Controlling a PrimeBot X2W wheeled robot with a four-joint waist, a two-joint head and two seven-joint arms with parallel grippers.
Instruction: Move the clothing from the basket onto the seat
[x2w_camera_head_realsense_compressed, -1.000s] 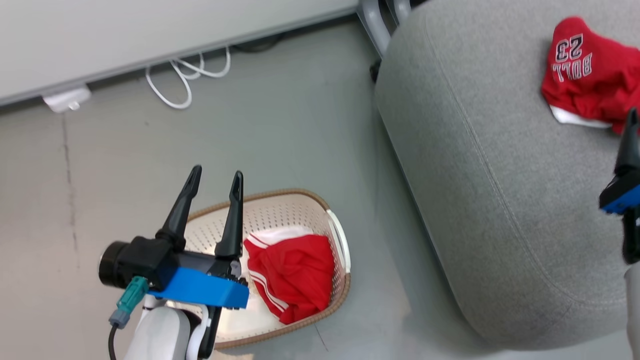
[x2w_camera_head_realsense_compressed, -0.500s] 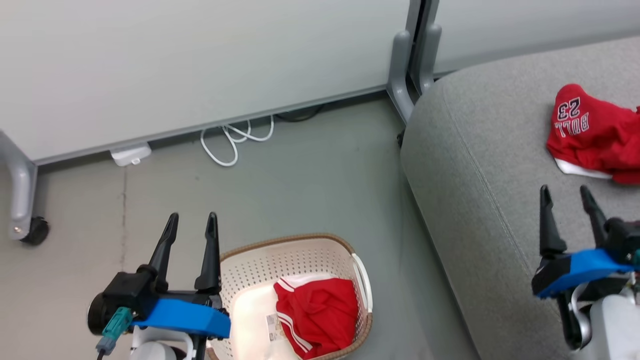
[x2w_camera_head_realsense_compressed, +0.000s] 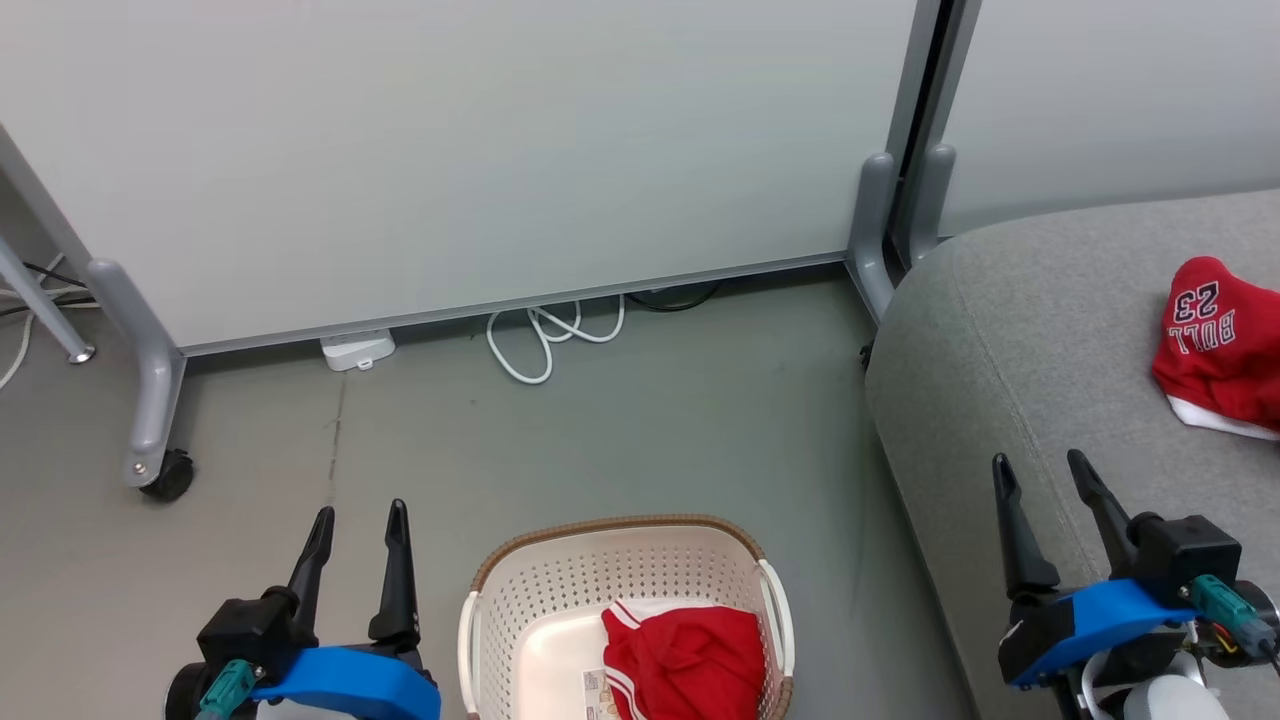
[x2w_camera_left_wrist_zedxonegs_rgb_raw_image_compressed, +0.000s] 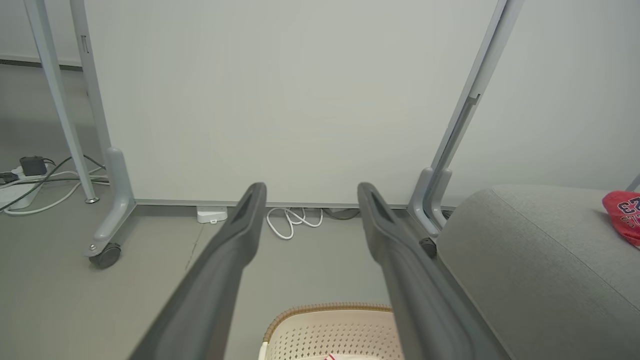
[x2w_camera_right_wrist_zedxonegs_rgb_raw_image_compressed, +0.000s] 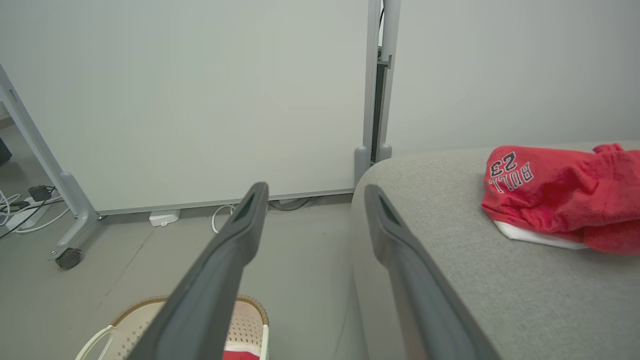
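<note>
A red garment with white stripes (x2w_camera_head_realsense_compressed: 685, 665) lies crumpled in the cream perforated basket (x2w_camera_head_realsense_compressed: 560, 590) on the floor at the bottom centre. A second red garment lettered "BULL 23" (x2w_camera_head_realsense_compressed: 1215, 345) rests on the grey seat (x2w_camera_head_realsense_compressed: 1020, 340) at the right; the right wrist view shows this garment (x2w_camera_right_wrist_zedxonegs_rgb_raw_image_compressed: 555, 200) too. My left gripper (x2w_camera_head_realsense_compressed: 358, 515) stands open and empty over the floor, left of the basket. Over the seat's front part my right gripper (x2w_camera_head_realsense_compressed: 1040, 468) is open with nothing between its fingers.
A pale partition wall (x2w_camera_head_realsense_compressed: 450, 150) on grey wheeled legs (x2w_camera_head_realsense_compressed: 150, 400) runs along the back. A white cable loop (x2w_camera_head_realsense_compressed: 550, 335) and a white plug block (x2w_camera_head_realsense_compressed: 357, 350) lie at its foot. Grey floor (x2w_camera_head_realsense_compressed: 650, 440) separates basket, wall and seat.
The head view has tilted up, so the wall fills more of it and the basket sits lower. Both grippers now appear lower in the picture, open throughout; the right one came fully into view.
</note>
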